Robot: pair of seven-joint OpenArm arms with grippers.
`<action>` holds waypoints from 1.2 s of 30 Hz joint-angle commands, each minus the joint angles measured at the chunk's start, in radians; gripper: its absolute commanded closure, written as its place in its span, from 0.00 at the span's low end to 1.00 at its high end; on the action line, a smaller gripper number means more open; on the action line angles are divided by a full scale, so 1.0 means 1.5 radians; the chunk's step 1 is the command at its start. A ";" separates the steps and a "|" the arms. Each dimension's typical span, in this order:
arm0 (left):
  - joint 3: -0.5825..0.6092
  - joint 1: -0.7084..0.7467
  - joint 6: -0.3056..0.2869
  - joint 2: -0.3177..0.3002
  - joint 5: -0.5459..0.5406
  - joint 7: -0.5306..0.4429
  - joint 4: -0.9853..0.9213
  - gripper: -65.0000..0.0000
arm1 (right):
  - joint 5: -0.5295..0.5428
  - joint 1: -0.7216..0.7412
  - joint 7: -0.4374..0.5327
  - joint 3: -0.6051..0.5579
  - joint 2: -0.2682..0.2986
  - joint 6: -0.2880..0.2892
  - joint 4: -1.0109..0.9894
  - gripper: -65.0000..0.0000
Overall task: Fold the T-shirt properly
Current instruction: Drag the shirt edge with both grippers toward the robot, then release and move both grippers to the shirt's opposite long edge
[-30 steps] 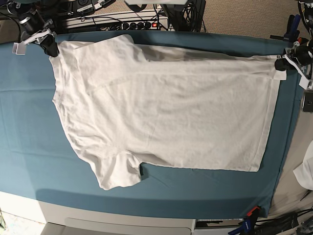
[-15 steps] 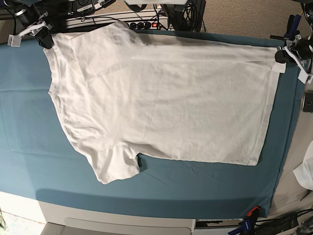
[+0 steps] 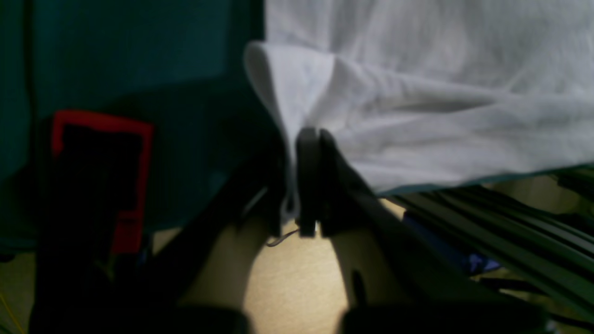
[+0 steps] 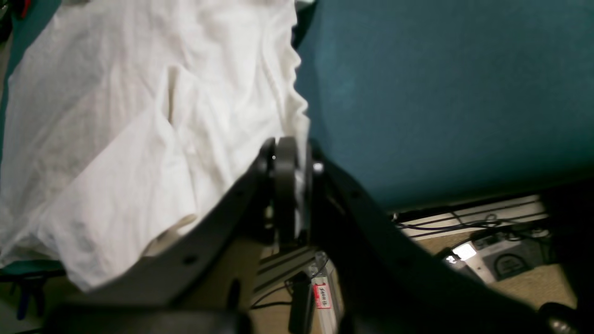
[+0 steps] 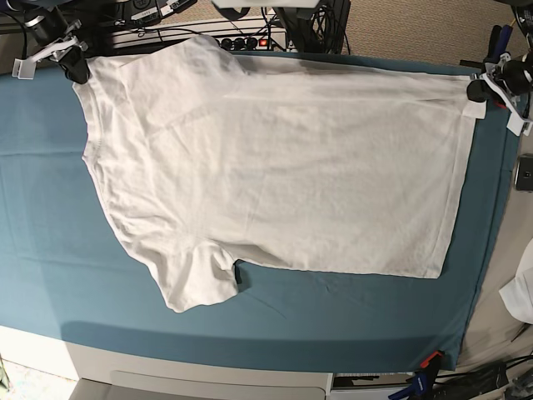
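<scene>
The white T-shirt (image 5: pixel 275 167) lies spread flat on the teal table cloth (image 5: pixel 333 321), collar end at the left and hem at the right, one sleeve pointing toward the front edge. My right gripper (image 5: pixel 75 62) is shut on the far shoulder corner at the table's back left. The right wrist view shows its jaws (image 4: pixel 292 157) pinching the white fabric (image 4: pixel 139 116). My left gripper (image 5: pixel 476 90) is shut on the far hem corner at the back right. In the left wrist view, that gripper (image 3: pixel 297 148) clamps a folded tip of the T-shirt (image 3: pixel 441 93).
A power strip (image 5: pixel 208 37) and cables run behind the table's back edge. A red clamp (image 3: pixel 102 181) sits by the cloth's edge, and another clamp (image 5: pixel 429 362) is at the front right corner. A dark device (image 5: pixel 525 173) and a white cloth scrap (image 5: pixel 520 292) lie at the right.
Both grippers have pulled their corners toward the table's back edge, and the whole T-shirt has slid back with them and drawn flatter. In the last half second the movement is slight.
</scene>
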 commanded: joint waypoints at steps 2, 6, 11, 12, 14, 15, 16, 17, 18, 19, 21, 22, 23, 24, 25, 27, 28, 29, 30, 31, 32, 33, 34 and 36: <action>-0.006 -0.002 -0.006 -0.008 0.011 -0.005 0.007 0.89 | -0.006 -0.006 0.040 0.013 0.013 -0.002 0.011 0.82; -0.006 -0.002 -0.053 -0.008 0.014 -0.007 0.007 0.66 | -0.046 -0.005 0.081 0.013 0.013 -0.002 0.011 0.70; -0.006 -0.003 -0.052 -0.008 0.066 -0.007 0.016 0.65 | -0.102 -0.004 0.161 0.014 0.014 -0.002 0.011 0.70; -0.006 -0.003 -0.052 -0.008 0.074 -0.007 0.021 0.65 | -0.107 -0.002 0.168 0.014 0.014 -0.002 0.011 0.70; -0.006 -0.003 -0.051 -0.008 0.088 -0.007 0.037 0.65 | -0.117 0.009 0.171 0.014 0.014 -0.002 0.011 0.70; -0.006 -0.003 -0.049 -0.008 0.093 -0.007 0.048 0.65 | -0.122 0.016 0.171 0.014 0.013 -0.002 0.011 0.70; -0.006 -0.003 -0.049 -0.008 0.102 -0.007 0.060 0.65 | -0.125 0.023 0.171 0.014 0.013 -0.002 0.011 0.70; -0.006 -0.003 -0.050 -0.008 0.113 -0.007 0.073 0.65 | -0.128 0.031 0.171 0.014 0.014 -0.002 0.011 0.70; -0.006 -0.003 -0.049 -0.008 0.126 -0.007 0.088 0.65 | -0.132 0.040 0.171 0.014 0.013 -0.002 0.011 0.70; -0.006 -0.003 -0.042 -0.008 0.143 -0.007 0.104 0.65 | -0.136 0.048 0.171 0.014 0.013 -0.002 0.011 0.70; -0.006 -0.003 -0.023 -0.008 0.183 -0.013 0.136 0.65 | -0.147 0.065 0.172 0.014 0.013 -0.002 0.011 0.70; -0.006 -0.003 -0.009 -0.008 0.203 -0.020 0.152 0.65 | -0.155 0.074 0.172 0.014 0.013 -0.002 0.011 0.70; -0.006 -0.003 0.002 -0.008 0.223 -0.027 0.165 0.65 | -0.163 0.083 0.172 0.014 0.013 -0.002 0.011 0.70; -0.006 -0.003 0.010 -0.008 0.243 -0.034 0.177 0.65 | -0.171 0.093 0.172 0.014 0.013 -0.002 0.011 0.70; -0.006 -0.003 0.020 -0.008 0.261 -0.043 0.187 0.65 | -0.177 0.101 0.173 0.014 0.014 -0.002 0.011 0.70; -0.006 -0.005 0.036 -0.008 0.299 -0.074 0.201 0.65 | -0.184 0.121 0.175 0.014 0.014 -0.002 0.011 0.70; -0.006 -0.005 0.045 -0.008 0.321 -0.090 0.205 0.65 | -0.188 0.132 0.176 0.014 0.014 -0.002 0.011 0.70; -0.006 -0.005 0.054 -0.008 0.342 -0.105 0.209 0.65 | -0.189 0.144 0.176 0.014 0.014 -0.002 0.011 0.70; -0.006 -0.005 0.064 -0.008 0.358 -0.114 0.210 0.65 | -0.192 0.156 0.176 0.014 0.014 -0.002 0.011 0.70; -0.006 -0.005 0.072 -0.008 0.367 -0.122 0.210 0.65 | -0.194 0.167 0.176 0.014 0.014 -0.002 0.011 0.70; -0.006 -0.005 0.077 -0.008 0.372 -0.128 0.210 0.65 | -0.194 0.178 0.176 0.014 0.014 -0.002 0.011 0.70; -0.006 -0.005 0.076 -0.008 0.374 -0.133 0.210 0.65 | -0.194 0.189 0.175 0.014 0.016 -0.002 0.011 0.70; -0.006 -0.005 0.076 -0.008 0.377 -0.142 0.210 0.65 | -0.201 0.202 0.175 0.014 0.019 -0.002 0.011 0.70; -0.006 -0.007 0.076 -0.008 0.379 -0.161 0.210 0.65 | -0.230 0.231 0.176 0.014 0.027 -0.002 0.011 0.70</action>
